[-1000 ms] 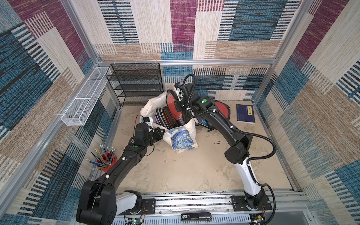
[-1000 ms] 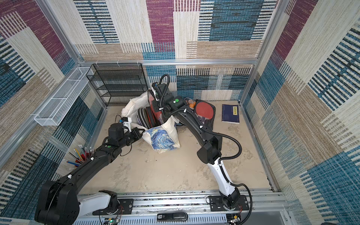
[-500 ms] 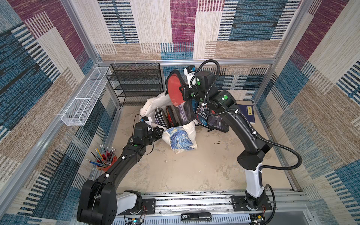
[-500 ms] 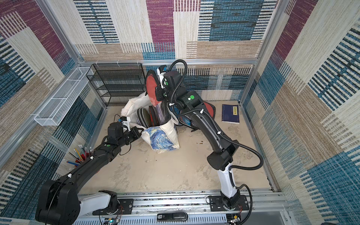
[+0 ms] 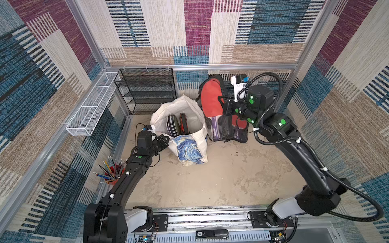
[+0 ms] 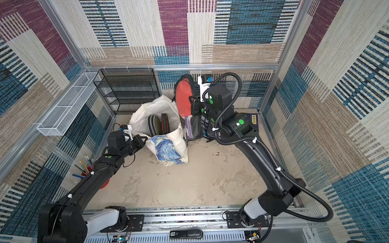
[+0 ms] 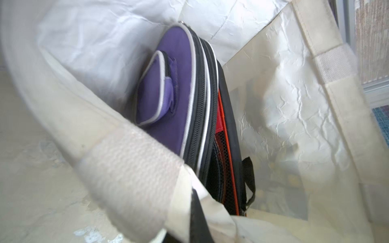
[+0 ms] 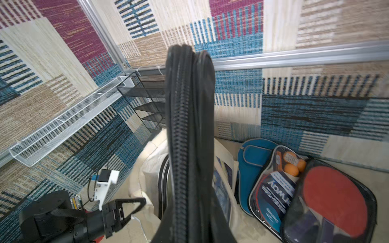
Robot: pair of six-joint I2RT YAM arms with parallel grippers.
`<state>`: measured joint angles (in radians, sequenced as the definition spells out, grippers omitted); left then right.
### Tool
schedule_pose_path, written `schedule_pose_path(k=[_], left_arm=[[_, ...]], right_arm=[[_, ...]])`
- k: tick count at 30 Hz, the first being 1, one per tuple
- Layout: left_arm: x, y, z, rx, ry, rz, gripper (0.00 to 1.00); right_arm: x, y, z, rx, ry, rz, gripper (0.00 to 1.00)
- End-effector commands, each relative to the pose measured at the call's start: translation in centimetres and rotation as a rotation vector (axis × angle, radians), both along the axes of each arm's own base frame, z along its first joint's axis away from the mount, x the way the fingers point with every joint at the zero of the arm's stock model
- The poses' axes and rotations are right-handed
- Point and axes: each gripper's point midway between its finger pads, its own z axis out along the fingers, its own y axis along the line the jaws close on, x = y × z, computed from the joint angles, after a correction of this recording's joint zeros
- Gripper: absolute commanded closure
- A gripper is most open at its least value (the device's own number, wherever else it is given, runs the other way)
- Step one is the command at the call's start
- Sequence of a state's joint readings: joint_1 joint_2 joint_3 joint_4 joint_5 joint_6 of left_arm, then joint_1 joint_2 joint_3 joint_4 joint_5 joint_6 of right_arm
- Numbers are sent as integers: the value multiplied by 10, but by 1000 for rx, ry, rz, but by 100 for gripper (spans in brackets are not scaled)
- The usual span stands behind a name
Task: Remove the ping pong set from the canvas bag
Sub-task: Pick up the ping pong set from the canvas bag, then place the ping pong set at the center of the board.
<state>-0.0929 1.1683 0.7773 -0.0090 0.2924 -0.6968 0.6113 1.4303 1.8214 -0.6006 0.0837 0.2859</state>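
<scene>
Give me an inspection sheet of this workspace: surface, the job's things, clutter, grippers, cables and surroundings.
Surface: beige tabletop, stained and scuffed.
Job's things: canvas bag standing open; ping pong set held upright outside it, at its side; purple case and black-orange case inside the bag.
Clutter: more paddle sets by the back wall; pencil cup; blue booklet.
Grippers: left gripper shut on the canvas bag's rim; right gripper shut on the ping pong set.
Cables: black conduit arching over the right arm; thin wire looping by the left wrist.
Surroundings: black mesh shelf, white wire basket, woven patterned walls.
</scene>
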Motion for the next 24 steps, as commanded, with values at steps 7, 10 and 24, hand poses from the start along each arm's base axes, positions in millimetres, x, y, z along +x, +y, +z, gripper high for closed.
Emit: schedule_pose_path(k=[7,10,24], left_arm=[[-3,28,14,68,-19,92,100],[-9,34,17,81,-19,106,100],[-31,46,39,135,-41,115,100]], right_arm=[[-18,-61,-24,79,21,-141,100],[-19,-67,-59,77,88,-144,100],[-23,-42,-203,217,336,-7,100]])
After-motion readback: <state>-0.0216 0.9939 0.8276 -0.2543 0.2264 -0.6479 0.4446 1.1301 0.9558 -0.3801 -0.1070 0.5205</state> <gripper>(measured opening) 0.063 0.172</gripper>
